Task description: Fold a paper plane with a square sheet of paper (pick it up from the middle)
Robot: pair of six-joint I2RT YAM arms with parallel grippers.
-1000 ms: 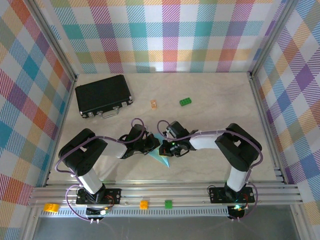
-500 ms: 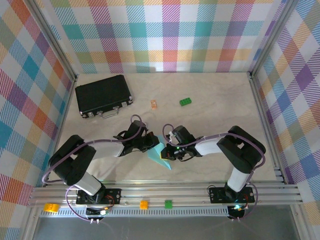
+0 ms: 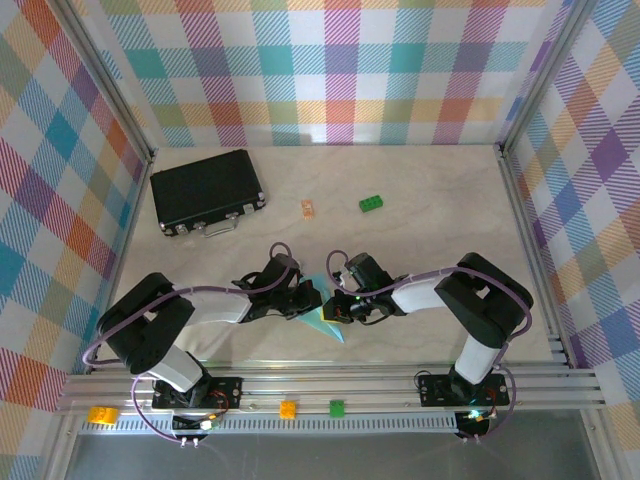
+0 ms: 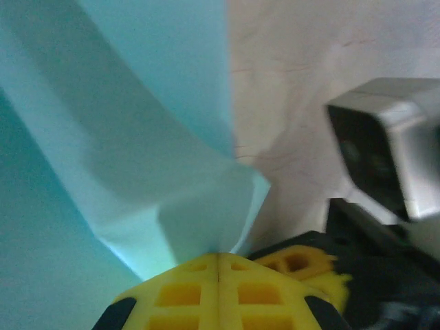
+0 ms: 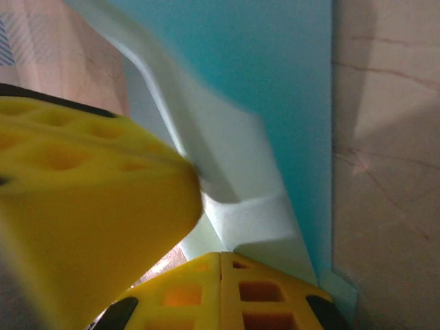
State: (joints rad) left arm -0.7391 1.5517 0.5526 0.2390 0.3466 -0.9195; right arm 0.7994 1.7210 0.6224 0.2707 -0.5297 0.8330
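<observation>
1. Paper (image 3: pixel 325 322), light blue and partly folded, sits near the front edge of the table (image 3: pixel 430 210), between the arms
2. Left gripper (image 4: pixel 218 256) is clamped tight on its edge
3. Right gripper (image 5: pixel 221 256) likewise pinches it

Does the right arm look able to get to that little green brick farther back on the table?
Probably yes: bare table lies between the right arm and the green brick, and the arm is bent. But its fingers are shut on the blue paper, so it must let go first.
</observation>
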